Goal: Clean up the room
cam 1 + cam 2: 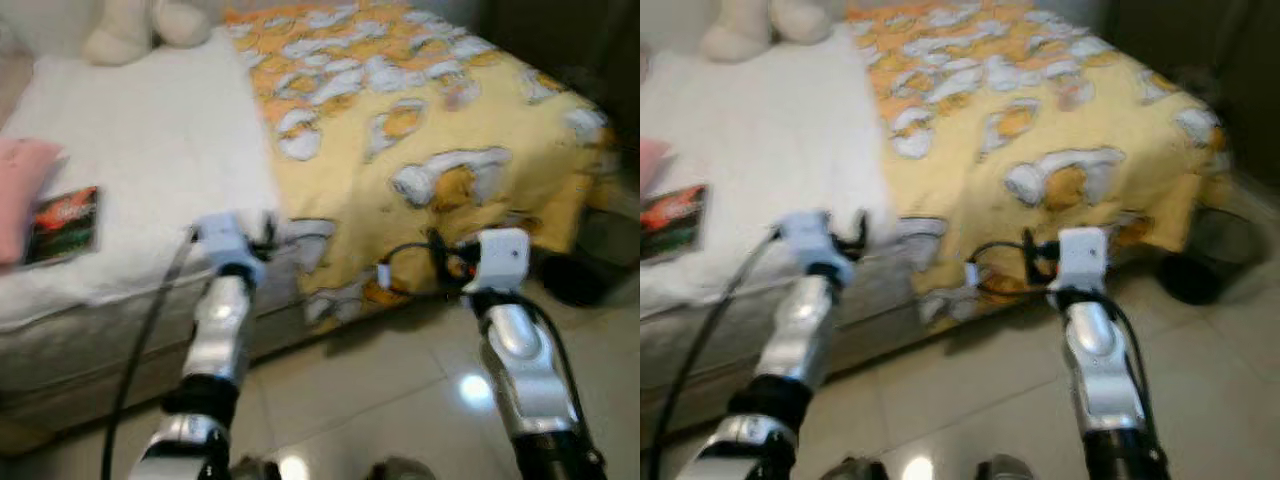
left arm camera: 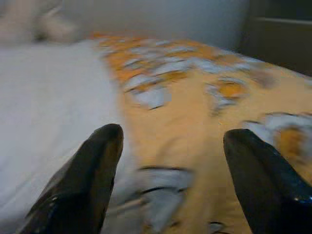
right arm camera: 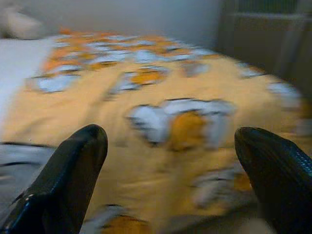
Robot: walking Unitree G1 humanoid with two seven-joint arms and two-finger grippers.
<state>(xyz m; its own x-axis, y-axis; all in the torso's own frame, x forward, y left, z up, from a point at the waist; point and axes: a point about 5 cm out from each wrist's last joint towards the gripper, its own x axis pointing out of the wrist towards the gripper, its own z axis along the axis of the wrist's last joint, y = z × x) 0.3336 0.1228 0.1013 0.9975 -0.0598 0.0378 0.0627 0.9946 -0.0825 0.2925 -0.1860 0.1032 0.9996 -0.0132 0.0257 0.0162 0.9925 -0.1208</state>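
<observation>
From the head, we see the bed [image 1: 130, 150] with a yellow patterned blanket [image 1: 420, 130], a book [image 1: 65, 225] beside something pink [image 1: 20, 190], and a plush toy [image 1: 130, 25]. At our left wrist, the left gripper [image 2: 168, 146] gapes over the blanket's edge. At our right wrist, the right gripper [image 3: 170, 151] spreads wide above the blanket.

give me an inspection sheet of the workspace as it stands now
surface: bed with white sheet, tiled floor in front
job's things: yellow patterned blanket spread over the bed's right part, draping off the edge
clutter: book or packet, pink item, cream plush toy on the sheet
grippers: left tool open, right tool open, both at the bed's near edge, holding nothing
cables: black cable along left arm
surroundings: dark bin-like object on the floor, blurred
</observation>
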